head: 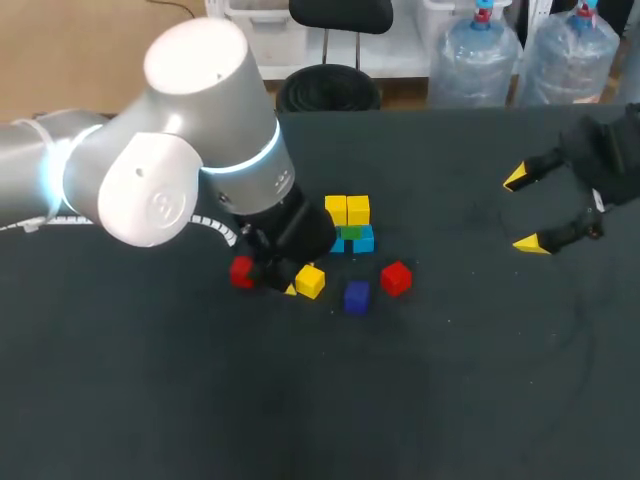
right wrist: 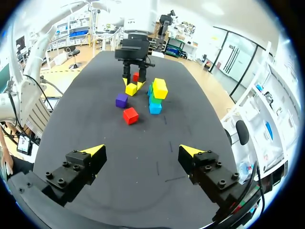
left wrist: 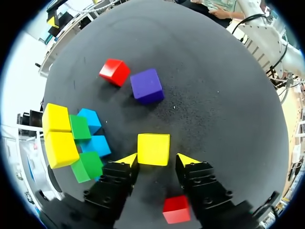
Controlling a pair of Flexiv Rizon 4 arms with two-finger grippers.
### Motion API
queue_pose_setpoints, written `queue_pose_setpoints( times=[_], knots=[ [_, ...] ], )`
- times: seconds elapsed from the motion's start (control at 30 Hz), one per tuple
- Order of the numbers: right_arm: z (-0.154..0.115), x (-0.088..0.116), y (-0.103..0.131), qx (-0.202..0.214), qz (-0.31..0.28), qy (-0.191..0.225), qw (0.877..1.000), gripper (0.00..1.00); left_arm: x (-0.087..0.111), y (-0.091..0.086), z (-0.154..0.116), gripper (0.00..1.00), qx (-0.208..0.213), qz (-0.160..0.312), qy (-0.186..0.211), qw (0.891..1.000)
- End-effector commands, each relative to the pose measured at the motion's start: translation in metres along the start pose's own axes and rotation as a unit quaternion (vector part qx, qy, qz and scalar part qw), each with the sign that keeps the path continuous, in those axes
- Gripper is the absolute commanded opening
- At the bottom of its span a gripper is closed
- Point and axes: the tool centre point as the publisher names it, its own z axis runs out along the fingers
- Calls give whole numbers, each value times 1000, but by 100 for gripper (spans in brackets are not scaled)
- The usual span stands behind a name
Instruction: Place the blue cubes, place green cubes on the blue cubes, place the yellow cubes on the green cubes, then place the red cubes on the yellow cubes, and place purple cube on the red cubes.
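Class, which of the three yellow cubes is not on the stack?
The loose yellow cube by the left gripper; the other two sit on green cubes.

Three blue cubes (left wrist: 90, 119) (left wrist: 97, 144), two green cubes (left wrist: 79, 127) (left wrist: 87, 166), three yellow cubes (left wrist: 56, 118) (left wrist: 60, 149) (left wrist: 153, 149), two red cubes (left wrist: 114, 71) (left wrist: 176, 209), one purple cube (left wrist: 147, 86): eleven in all. Also two grippers, a left gripper (left wrist: 157, 159) and a right gripper (right wrist: 142, 150), and one table (head: 150, 400).

free: bare table (head: 470, 380) is left all round the right tool (head: 522, 210) | blocked: left tool (left wrist: 157, 158) is crowded by cube stack (left wrist: 62, 143), yellow cube (left wrist: 153, 149), red cube (left wrist: 176, 209)
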Motion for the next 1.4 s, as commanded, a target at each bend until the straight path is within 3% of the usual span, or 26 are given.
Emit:
queue_pose_setpoints(
  times=[0.03,0.1,0.17,0.23,0.33,0.53,0.6,1.07,1.17,1.4],
  knots=[
    [1,0,-1,-1,0,-1,1000,100,2,2,0,45,3,-1,1,1000],
    [1,0,-1,-1,0,-1,1000,100,2,1,-1,47,5,-4,4,1000],
    [1,0,-1,-1,0,-1,1000,100,2,0,-1,68,6,-5,5,1000],
    [1,0,-1,-1,0,-1,1000,100,2,-1,-2,70,8,-5,5,1000],
    [1,0,-1,-1,0,-1,1000,100,2,-3,-3,56,10,-6,4,1000],
    [1,0,-1,-1,0,-1,1000,100,-3,-1,-7,56,9,-3,5,1000],
    [1,0,-1,-1,0,-1,1000,100,-5,1,-8,50,8,0,5,1000],
    [1,0,-1,-1,0,-1,1000,100,-19,10,-6,62,9,7,4,1000],
    [1,0,-1,-1,0,-1,1000,100,-19,11,-6,50,10,7,3,1000],
    [1,0,-1,-1,0,-1,1000,100,-14,11,-6,38,10,-1,2,1000]
  ],
)
